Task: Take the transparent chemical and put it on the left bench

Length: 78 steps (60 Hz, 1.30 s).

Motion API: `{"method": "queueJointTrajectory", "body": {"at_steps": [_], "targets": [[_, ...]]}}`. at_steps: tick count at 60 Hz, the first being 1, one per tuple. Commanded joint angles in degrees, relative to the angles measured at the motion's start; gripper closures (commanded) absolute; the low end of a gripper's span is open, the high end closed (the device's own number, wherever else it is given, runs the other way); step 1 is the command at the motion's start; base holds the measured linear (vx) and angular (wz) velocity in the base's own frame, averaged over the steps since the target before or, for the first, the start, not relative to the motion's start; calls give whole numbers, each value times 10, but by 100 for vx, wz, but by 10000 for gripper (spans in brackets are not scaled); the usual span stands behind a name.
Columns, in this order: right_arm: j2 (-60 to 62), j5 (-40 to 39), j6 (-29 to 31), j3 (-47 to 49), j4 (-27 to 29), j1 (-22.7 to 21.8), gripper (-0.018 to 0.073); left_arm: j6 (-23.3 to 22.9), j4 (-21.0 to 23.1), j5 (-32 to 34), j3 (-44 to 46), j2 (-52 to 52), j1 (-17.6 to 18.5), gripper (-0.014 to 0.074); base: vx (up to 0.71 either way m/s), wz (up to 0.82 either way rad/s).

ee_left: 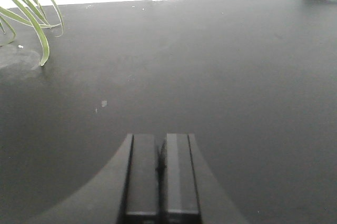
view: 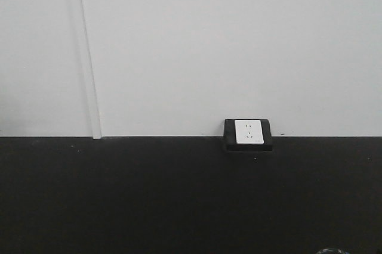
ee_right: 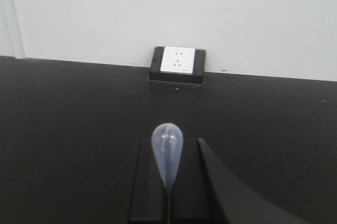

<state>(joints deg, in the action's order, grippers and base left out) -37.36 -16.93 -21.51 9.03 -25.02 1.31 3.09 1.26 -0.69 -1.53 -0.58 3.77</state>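
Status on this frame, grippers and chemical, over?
Left gripper: jaws shut, empty. Right gripper: jaws look shut on dropper stem, bulb up. Glass rim at front view's bottom edge, possibly the beaker. Ahead only socket box at wall.

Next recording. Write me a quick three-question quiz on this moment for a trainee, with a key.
1. True or false: the left hand holds a glass.
2. What sits at the back of the black counter, against the wall? A) a white socket in a black box B) a red kettle C) a stack of books
3. What pale thing stands up between the fingers of the right hand?

Key
1. False: its fingers are together with nothing between them.
2. A
3. The bulb of a plastic dropper.
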Motion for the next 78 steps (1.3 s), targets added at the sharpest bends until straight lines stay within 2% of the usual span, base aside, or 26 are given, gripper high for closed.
{"method": "queueJointTrajectory", "body": {"at_steps": [1,6,12,78], "targets": [[67,27,-56,16,-45,-3,562,-4,0,45,-9,-11,1,600,0,0],[110,70,-86,16,-74,-3,562,-4,0,45,-9,-11,1,600,0,0],[152,99,-97,16,-84,-3,562,-4,0,45,-9,-11,1,600,0,0],[170,99,-97,16,-83,-3,562,-4,0,45,-9,-11,1,600,-1,1]]}}
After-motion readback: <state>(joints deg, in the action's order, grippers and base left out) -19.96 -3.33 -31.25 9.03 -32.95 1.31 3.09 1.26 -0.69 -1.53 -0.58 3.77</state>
